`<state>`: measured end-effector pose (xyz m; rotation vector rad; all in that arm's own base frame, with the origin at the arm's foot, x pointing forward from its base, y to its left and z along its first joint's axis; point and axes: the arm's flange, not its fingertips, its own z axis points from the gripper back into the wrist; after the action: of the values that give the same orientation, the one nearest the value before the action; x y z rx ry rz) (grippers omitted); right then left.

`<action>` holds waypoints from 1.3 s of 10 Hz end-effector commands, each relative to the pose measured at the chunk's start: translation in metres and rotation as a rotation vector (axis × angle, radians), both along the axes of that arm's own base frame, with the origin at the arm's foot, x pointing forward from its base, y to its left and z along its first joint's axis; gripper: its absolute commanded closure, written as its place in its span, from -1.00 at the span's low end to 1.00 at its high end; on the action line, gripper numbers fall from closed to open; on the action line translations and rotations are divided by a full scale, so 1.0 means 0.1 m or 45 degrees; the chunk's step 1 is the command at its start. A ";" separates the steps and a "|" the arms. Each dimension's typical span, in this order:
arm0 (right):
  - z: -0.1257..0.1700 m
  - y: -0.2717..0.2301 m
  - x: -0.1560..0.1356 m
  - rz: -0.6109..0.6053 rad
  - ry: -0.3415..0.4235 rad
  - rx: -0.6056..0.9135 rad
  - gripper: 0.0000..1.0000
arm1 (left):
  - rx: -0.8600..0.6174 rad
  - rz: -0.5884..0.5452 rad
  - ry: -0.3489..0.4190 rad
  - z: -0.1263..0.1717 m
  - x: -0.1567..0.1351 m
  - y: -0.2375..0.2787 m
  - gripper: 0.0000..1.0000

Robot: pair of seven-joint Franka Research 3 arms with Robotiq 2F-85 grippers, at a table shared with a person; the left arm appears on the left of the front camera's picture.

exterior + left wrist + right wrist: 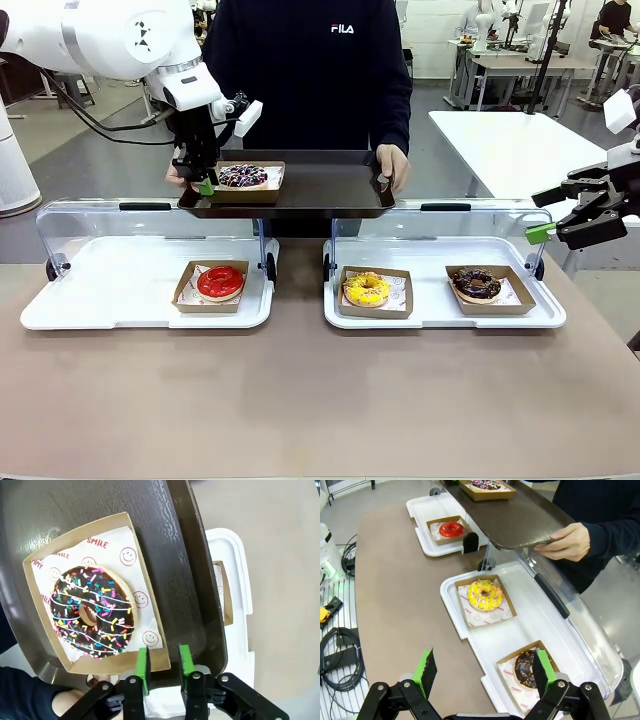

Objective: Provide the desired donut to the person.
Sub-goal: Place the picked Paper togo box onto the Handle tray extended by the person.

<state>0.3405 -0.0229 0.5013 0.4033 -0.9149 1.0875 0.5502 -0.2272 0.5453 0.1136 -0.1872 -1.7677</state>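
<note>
Looks all but finished. Shows the sprinkled donut (243, 176) sitting in its cardboard box (150, 647) at the left end of the dark tray (320, 192), held level at both ends by the person (310, 70). Finds the left gripper (164, 656) right at the box's near edge, pads well apart; not pinching that rim. Leaves only backing off. Has the right gripper (484, 666) spread wide and empty by the right end of the right-hand white tray (440, 318).

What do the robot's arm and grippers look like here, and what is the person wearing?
Left arm: glossy white shell, black cables trailing. Left gripper and right gripper: black fingers, green pads. Person: black long-sleeved top, white FILA lettering, bare hands.
</note>
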 end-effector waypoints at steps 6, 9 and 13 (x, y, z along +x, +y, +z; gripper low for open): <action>-0.02 0.01 0.04 0.020 -0.020 0.037 -1.00 | -0.001 0.026 0.121 0.12 0.01 0.02 -1.00; -0.02 0.01 0.04 0.020 -0.020 0.037 -1.00 | -0.016 0.037 0.141 0.17 -0.03 0.07 -1.00; -0.02 0.01 0.04 0.020 -0.020 0.037 -1.00 | 0.015 0.021 0.114 0.11 -0.04 0.07 -1.00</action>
<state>0.3405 -0.0229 0.5013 0.4033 -0.9148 1.0875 0.5433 -0.2201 0.5562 0.0314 -0.0971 -1.7538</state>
